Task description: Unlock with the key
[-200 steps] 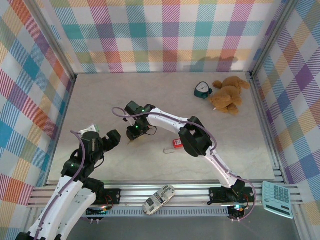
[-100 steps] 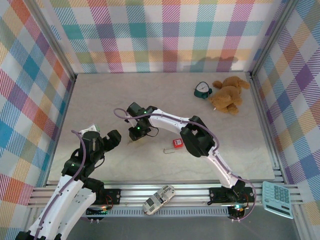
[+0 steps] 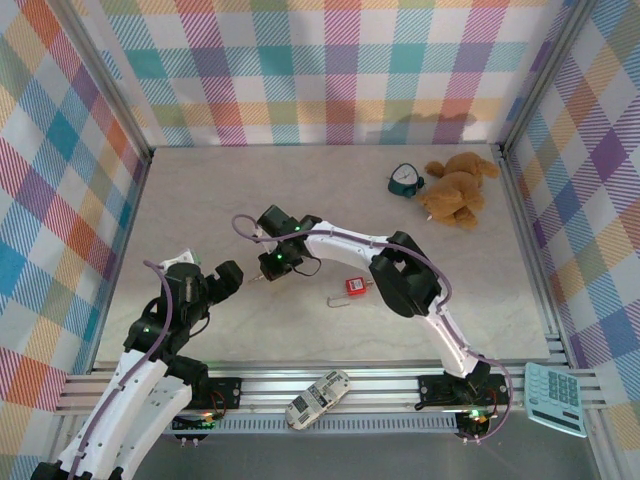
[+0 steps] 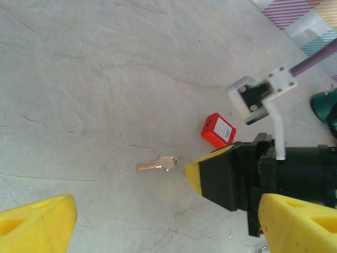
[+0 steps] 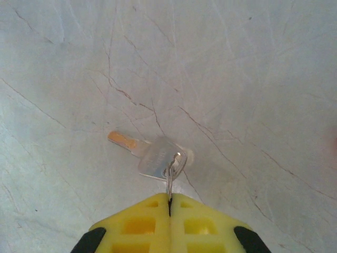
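My right hand (image 5: pixel 169 203) is pinched shut on the key ring (image 5: pixel 171 176), and the key (image 5: pixel 152 157) lies flat on the surface (image 5: pixel 237 79) just ahead. The red padlock (image 3: pixel 355 286) sits nearby, apart from the key. My left hand (image 4: pixel 166 221) hangs wide open.

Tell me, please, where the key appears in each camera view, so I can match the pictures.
Top external: key, left of centre, at the right gripper's tip.
Left wrist: key mid-frame, just left of that gripper's yellow tip.
Right wrist: key at centre, its ring pinched between the shut fingers.
Shared landmark: the right gripper, at the key's ring end in every view.
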